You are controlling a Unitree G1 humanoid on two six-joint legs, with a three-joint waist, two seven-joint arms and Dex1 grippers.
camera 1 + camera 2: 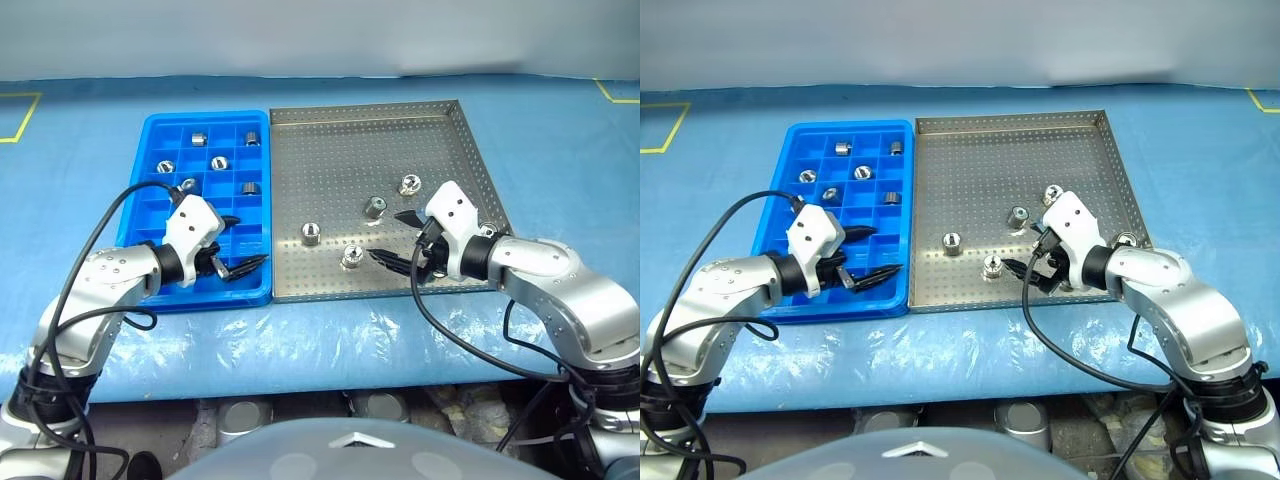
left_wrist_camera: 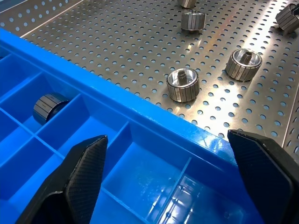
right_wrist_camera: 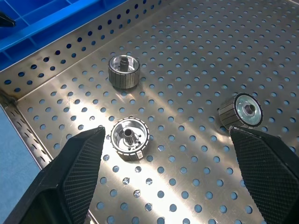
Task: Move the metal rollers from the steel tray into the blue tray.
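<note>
So the small shiny silver metal rollers (image 1: 352, 257) with the centre hole are split between two places right now; four loose ones sit on the big square perforated steel tray (image 1: 330, 150) — one near the front rim, one (image 1: 311, 233) a bit left of it, one (image 1: 375, 207) mid-tray, one (image 1: 409, 184) further back toward the right; there may be another tucked behind the right wrist, can't say for sure. Six or so (image 1: 220, 162) are already in the compartments of the bright blue gridded plastic tray (image 1: 150, 125), which butts right up against the steel tray's left side.

The right gripper (image 1: 394, 240) hangs over the front right part of the steel tray, black fingers spread wide, nothing in them; the front roller (image 3: 129, 138) sits just beside one finger (image 3: 74, 175), not centred. The left gripper (image 1: 236, 243) hovers over the front of the blue tray, also wide and empty.

What could go wrong, I'd guess: closing off-centre on that front roller — it's round and slick, so it could squirt out sideways and roll on the steel; a skewed pinch could also drop it on the divider walls.
</note>
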